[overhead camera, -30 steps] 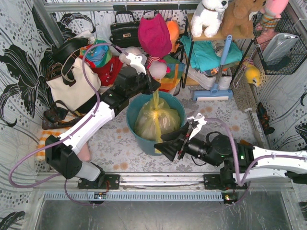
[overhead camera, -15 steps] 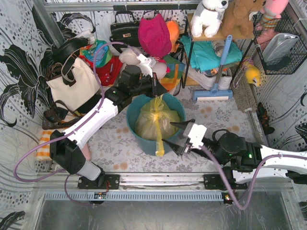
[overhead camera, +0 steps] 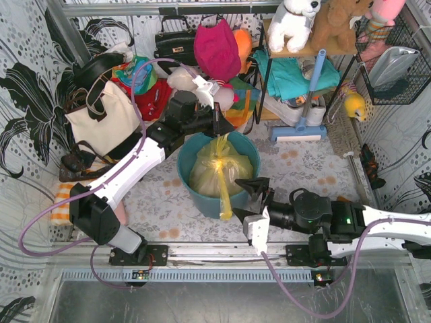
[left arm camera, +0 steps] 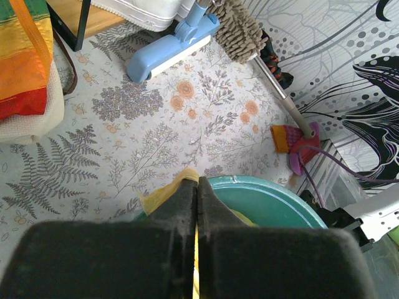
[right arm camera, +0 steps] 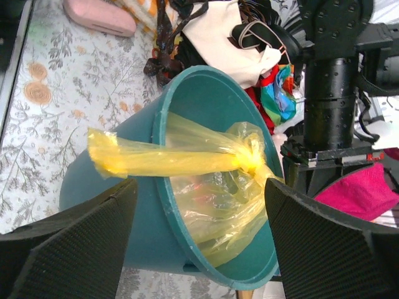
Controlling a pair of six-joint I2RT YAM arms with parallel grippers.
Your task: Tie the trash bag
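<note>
The trash bag (overhead camera: pixel 217 171) is thin yellow plastic sitting inside a round teal bin (overhead camera: pixel 202 202). Its top is gathered at a knot (right arm camera: pixel 252 156). My left gripper (overhead camera: pixel 217 128) is over the bin's far rim, shut on a yellow strip (left arm camera: pixel 159 196) of the bag that shows beside its fingertips (left arm camera: pixel 187 187). A second tail (overhead camera: pixel 224 198) lies over the near rim and hangs down outside. My right gripper (overhead camera: pixel 242 200) is just in front of the bin, open, its pads (right arm camera: pixel 93 224) either side of the bag without touching it.
A cream tote (overhead camera: pixel 101 121) and a pile of colourful bags crowd the back left. A blue mop head (overhead camera: pixel 296 128) and a shelf rack with plush toys (overhead camera: pixel 296 23) stand behind on the right. A wire basket (overhead camera: pixel 397 67) hangs at the far right.
My right gripper's jaws have widened and its wrist has rolled, staying in front of the bin. The left gripper shifted slightly right over the far rim, still pinching the strip.
</note>
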